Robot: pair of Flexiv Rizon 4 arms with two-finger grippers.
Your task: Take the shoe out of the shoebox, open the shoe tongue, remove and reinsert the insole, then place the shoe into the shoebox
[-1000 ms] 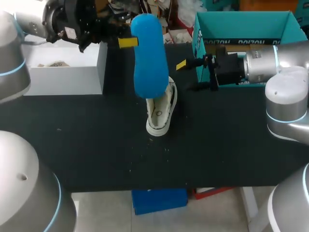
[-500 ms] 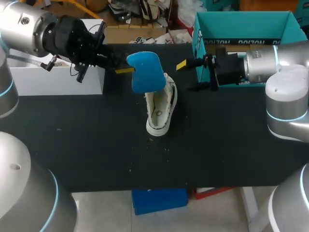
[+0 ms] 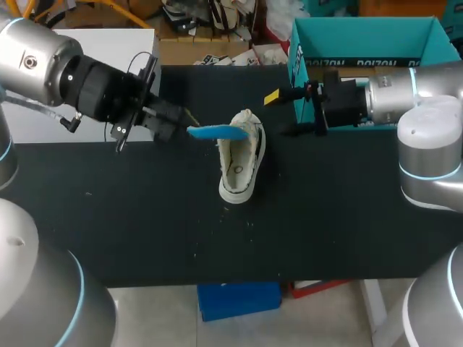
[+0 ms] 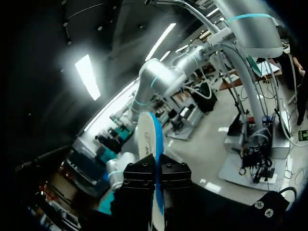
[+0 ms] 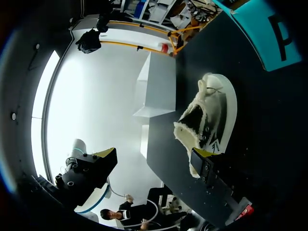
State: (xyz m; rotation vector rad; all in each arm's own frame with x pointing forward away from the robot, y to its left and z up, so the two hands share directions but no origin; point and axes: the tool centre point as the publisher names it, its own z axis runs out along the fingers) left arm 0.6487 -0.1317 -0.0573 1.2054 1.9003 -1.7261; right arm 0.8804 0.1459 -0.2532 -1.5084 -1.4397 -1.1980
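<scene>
The left jaws are dropping lower, and the blue insole (image 3: 217,132) is now standing on edge, not lying flat. They are pinching its end, its tip high above the shoe (image 3: 242,163) just ahead on the worktop (image 3: 145,217). The right jaws are waiting wide open beside the shoe. I think the insole has come out; next, it needs laying down beside the shoe.
</scene>
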